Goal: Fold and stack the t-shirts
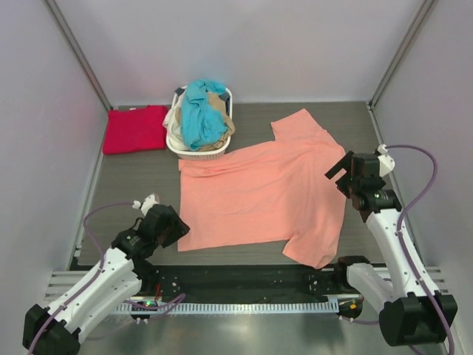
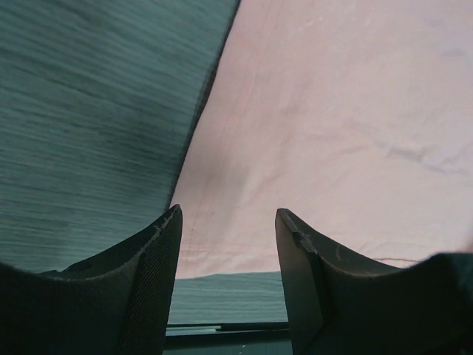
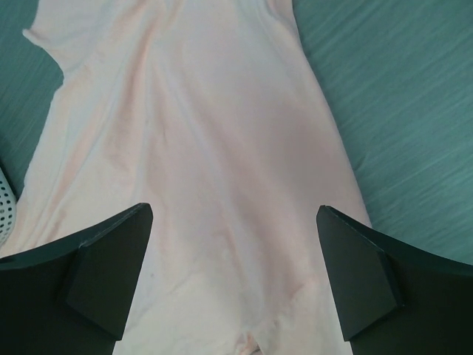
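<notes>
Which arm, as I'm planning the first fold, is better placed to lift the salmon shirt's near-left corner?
Left. The left gripper, open, hovers over that corner of the salmon shirt, while the right gripper sits at the shirt's opposite edge.

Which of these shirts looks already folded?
The red t-shirt, a neat rectangle left of the basket. The salmon-pink t-shirt lies spread flat; the teal t-shirt and beige t-shirt sit crumpled inside the basket.

The top camera sits above and behind me, looking down over the whole table (image 1: 133,192). My left wrist camera skims low toward one o'clock. My right hangs higher, facing roughly eleven. All three share the salmon-pink t-shirt (image 1: 259,192).
</notes>
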Tool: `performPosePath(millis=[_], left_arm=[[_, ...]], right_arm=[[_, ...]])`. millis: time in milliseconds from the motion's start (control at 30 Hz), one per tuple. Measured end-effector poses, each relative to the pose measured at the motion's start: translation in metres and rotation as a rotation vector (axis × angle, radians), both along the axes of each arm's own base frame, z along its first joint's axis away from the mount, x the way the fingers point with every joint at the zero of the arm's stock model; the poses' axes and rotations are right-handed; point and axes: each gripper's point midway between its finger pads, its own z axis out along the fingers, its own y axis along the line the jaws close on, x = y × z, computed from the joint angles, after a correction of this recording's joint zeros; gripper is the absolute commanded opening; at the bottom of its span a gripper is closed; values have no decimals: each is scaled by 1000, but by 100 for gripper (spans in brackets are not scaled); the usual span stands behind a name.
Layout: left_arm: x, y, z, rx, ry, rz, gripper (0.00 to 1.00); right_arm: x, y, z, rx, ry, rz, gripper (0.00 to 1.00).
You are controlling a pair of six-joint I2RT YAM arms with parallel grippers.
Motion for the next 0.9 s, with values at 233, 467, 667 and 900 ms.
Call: performPosePath(millis=[233,467,667,900], left_arm=[[-20,-7,-24,2,75,-35,55],[-17,-18,-24,-21,74,-43,51],[-31,-16,-20,26,103,-65,54],[-30,-12,4,104,106,-47,53]], right_arm=[[-37,32,-57,141,130,61,100],[-57,49,-83,179,226,109,100],[-56,49,-81,178,219,111,100],[-53,50,-80,172,224,120,100]])
